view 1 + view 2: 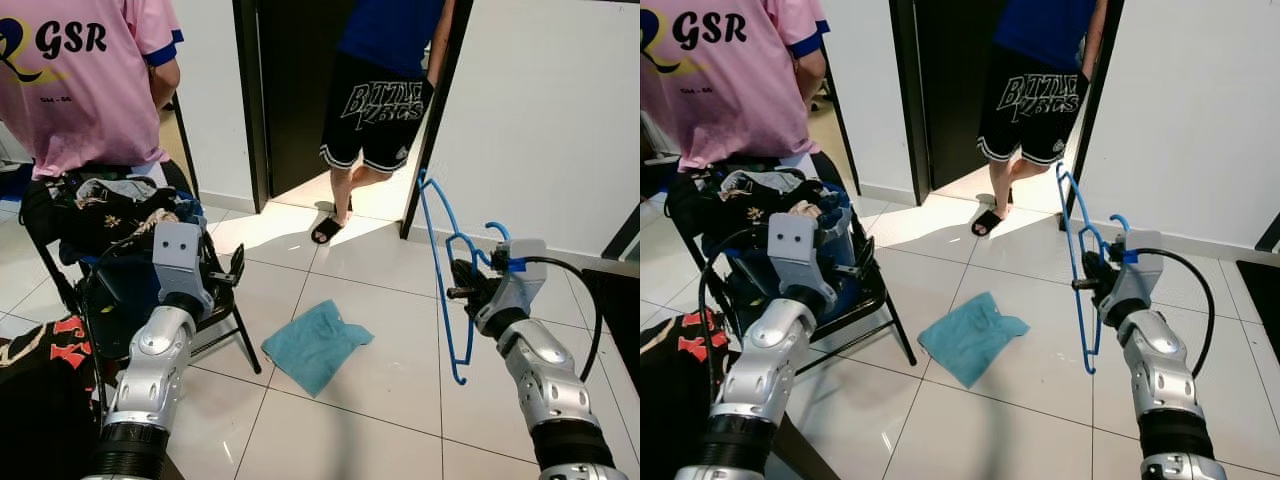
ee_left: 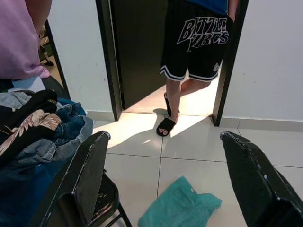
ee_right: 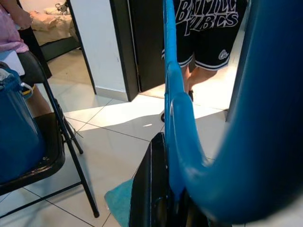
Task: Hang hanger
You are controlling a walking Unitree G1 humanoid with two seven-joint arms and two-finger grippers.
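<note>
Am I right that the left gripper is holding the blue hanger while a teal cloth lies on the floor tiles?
Not quite: the right gripper holds the blue hanger, as the right eye view shows. The left gripper is open. The teal cloth does lie on the floor tiles.

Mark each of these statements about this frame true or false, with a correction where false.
1. The right gripper holds a blue hanger. True.
2. The teal cloth lies on the chair. False: it lies on the floor tiles beside the folding chair.
3. The left gripper is shut on a garment. False: its fingers are open and hold nothing.
4. Clothes are piled on the chair. True.
5. A person in black shorts stands in the doorway. True.
</note>
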